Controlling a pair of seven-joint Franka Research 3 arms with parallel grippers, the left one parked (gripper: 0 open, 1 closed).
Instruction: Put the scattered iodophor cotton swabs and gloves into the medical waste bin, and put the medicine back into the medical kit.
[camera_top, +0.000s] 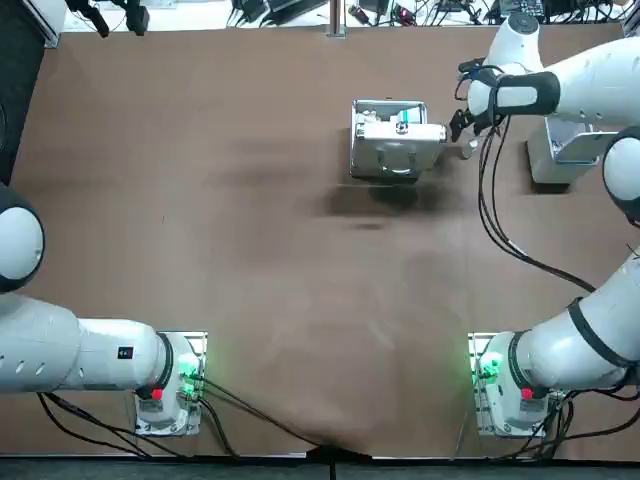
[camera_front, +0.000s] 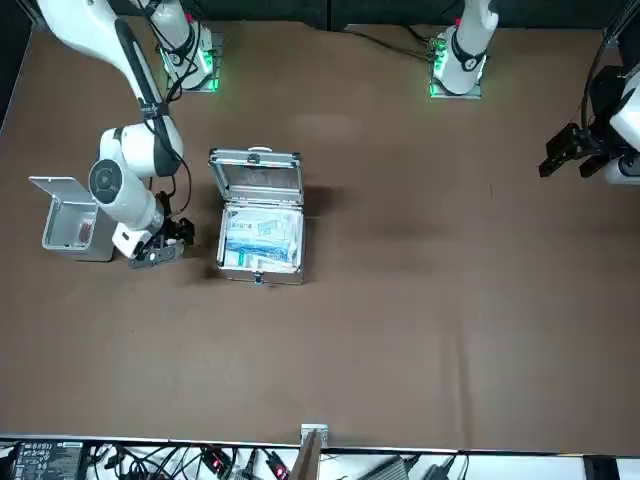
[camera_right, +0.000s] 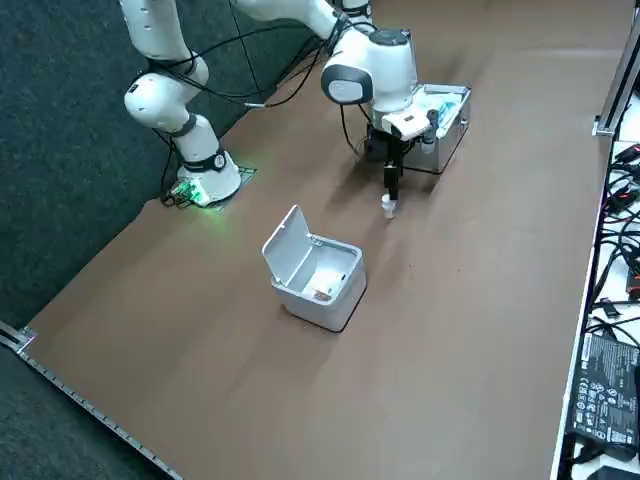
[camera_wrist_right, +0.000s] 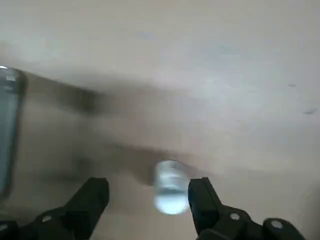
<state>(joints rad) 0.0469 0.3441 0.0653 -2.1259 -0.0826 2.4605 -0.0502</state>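
Fingers (camera_wrist_right: 201, 194) of the right gripper (camera_wrist_right: 149, 185), spread apart and holding nothing, bracket the small medicine bottle (camera_wrist_right: 170, 192) (apparently upright, off-centre toward one finger). The bottle stands on the table (camera_right: 480, 300) between the open medical kit (camera_right: 445, 115) and the waste bin (camera_right: 325, 280).

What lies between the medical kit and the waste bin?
A small medicine bottle, with the open right gripper directly over it; the right side view shows this.

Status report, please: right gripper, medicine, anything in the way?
Right gripper open, poised over medicine bottle. Bottle on table, beside open medical kit. Nothing seen between them.
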